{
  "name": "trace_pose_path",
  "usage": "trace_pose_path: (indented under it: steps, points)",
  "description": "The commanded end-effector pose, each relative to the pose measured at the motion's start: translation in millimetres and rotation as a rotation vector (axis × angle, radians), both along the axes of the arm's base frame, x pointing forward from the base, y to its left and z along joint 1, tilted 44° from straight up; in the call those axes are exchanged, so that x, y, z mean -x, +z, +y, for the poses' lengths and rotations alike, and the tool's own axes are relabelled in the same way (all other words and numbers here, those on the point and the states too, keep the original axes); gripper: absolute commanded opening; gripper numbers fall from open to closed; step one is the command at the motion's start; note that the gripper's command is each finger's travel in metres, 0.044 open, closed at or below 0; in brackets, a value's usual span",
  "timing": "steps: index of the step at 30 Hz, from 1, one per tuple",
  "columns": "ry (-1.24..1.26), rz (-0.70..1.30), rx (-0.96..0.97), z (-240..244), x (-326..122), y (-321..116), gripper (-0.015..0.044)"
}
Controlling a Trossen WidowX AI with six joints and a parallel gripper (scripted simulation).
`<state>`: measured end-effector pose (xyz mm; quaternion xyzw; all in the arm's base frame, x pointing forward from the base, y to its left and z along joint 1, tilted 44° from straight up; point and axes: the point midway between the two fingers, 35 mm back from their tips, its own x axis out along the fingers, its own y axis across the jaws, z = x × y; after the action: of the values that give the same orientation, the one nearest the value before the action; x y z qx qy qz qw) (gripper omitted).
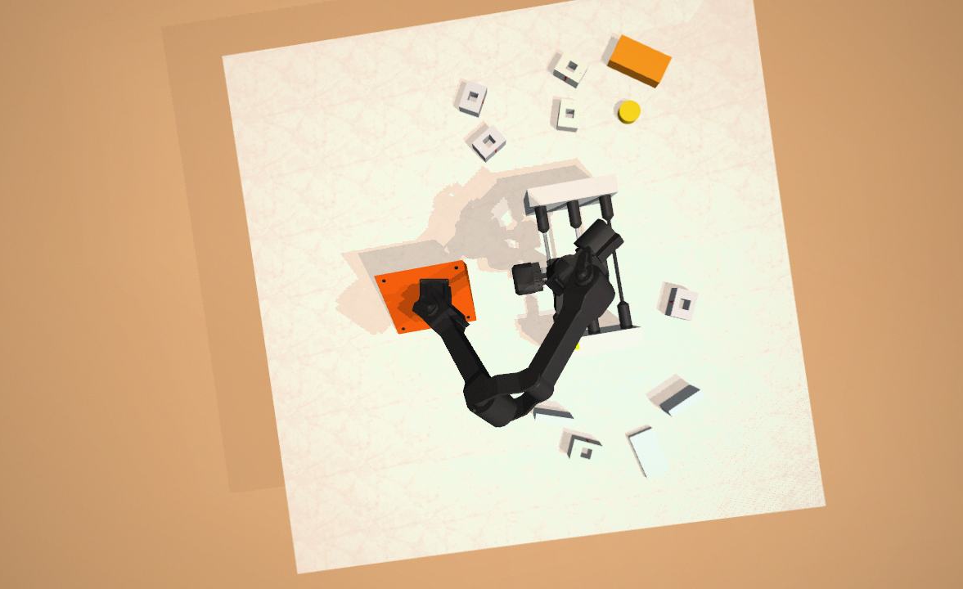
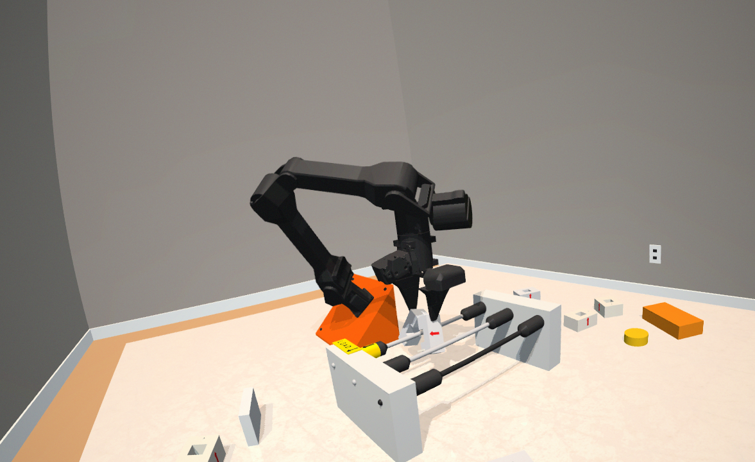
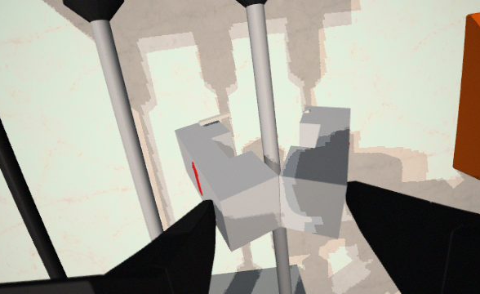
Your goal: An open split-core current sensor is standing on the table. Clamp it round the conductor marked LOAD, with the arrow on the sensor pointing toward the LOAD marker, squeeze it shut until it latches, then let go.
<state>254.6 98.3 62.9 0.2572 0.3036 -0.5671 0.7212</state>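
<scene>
Sensor (image 2: 432, 342) (image 3: 240, 180): hangs in the pincer, right of centre in the exterior frame; straddles the LOAD conductor (image 1: 547, 245) (image 2: 397, 339) (image 3: 264, 82), halves spread, not latched; hidden beneath the arm in the top frame.
Red arrow (image 2: 434, 333) (image 3: 197, 179): points left in the exterior frame, toward the yellow LOAD marker (image 1: 577, 346) (image 2: 345, 346).
Pincer (image 1: 559, 281) (image 2: 423, 314) (image 3: 279, 200): stands partly open, grips the sensor from both outer sides near its hinge.
Middle conductor (image 2: 460, 339) (image 3: 122, 102): runs just beside, left of the sensor in the wrist frame.
Black conductor (image 1: 618, 271) (image 2: 477, 351) (image 3: 11, 175): runs farther left there.
Orange base (image 1: 389, 293) (image 2: 368, 330) (image 3: 462, 102): sits left of centre in the top frame, on the desk (image 1: 367, 454) (image 2: 167, 373) (image 3: 40, 82).
Orange block (image 1: 638, 58) (image 2: 672, 320): lies upper right in the top frame, near a yellow disc (image 1: 628, 111) (image 2: 636, 336).
</scene>
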Motion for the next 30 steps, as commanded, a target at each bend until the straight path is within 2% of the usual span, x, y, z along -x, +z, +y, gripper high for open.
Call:
trace_pose_path:
  steps: [1,4,21,30]
  points:
    - [0.000,0.000,0.000,0.5,0.0,0.3,0.0000]
    - [0.000,0.000,0.000,0.5,0.0,0.3,0.0000]
    - [0.000,0.000,0.000,0.5,0.0,0.3,0.0440]
    - [-0.006,0.007,0.003,-6.8,-2.6,-8.5,0.0440]
